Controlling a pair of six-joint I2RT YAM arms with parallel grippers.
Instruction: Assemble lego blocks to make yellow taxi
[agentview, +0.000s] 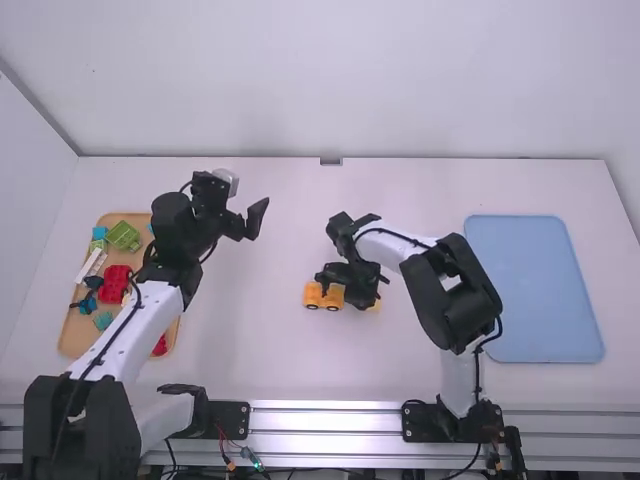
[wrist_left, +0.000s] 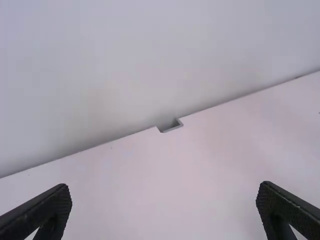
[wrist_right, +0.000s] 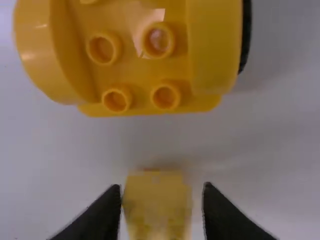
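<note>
The yellow wheeled car base (agentview: 324, 296) stands on the table near the middle. Directly beside it, my right gripper (agentview: 357, 288) is low over the table. From the right wrist view, the base (wrist_right: 135, 65) lies past the fingertips, studs up. A small yellow block (wrist_right: 157, 205) sits between the fingers of my right gripper (wrist_right: 161, 192); a narrow gap shows along one side, and the block is apart from the base. My left gripper (agentview: 247, 222) is out over the table's left half, and in its wrist view the left gripper (wrist_left: 164, 195) has spread fingers with nothing between them.
At the left, a wooden tray (agentview: 72, 340) holds several green, red, white, blue and teal blocks, partly under the left arm. A blue tray (agentview: 535, 290) lies on the right, beside the right arm. The table's back edge has a small notch (agentview: 331, 161) before the wall.
</note>
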